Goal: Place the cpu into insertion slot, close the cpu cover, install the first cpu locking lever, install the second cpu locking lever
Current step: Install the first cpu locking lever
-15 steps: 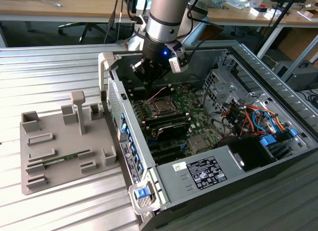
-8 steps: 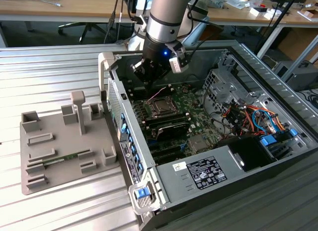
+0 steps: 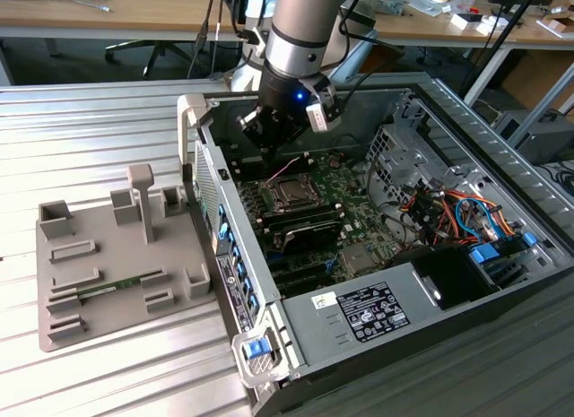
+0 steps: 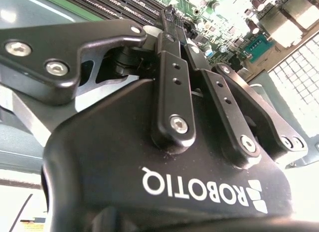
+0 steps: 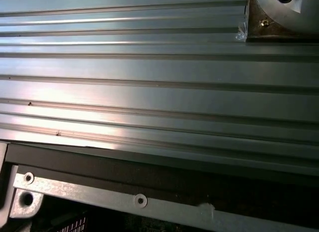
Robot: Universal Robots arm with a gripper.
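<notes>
exterior view — gripper (image 3: 272, 137) hangs inside the open computer case (image 3: 502, 157), just above the insertion slot (image 3: 291, 195) on the green motherboard (image 3: 354, 215); cpu cover (image 3: 293, 191) lies flat over it. second wrist view — black fingers (image 4: 172, 92) drawn together, holding nothing visible. first wrist view — ribbed metal table (image 5: 149, 82) beside the case's edge.

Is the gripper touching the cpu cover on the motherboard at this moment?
Cannot tell. In the exterior view the gripper hangs just above the cpu cover, but its dark fingertips blend into the board behind them, so neither contact nor a gap shows plainly.
</notes>
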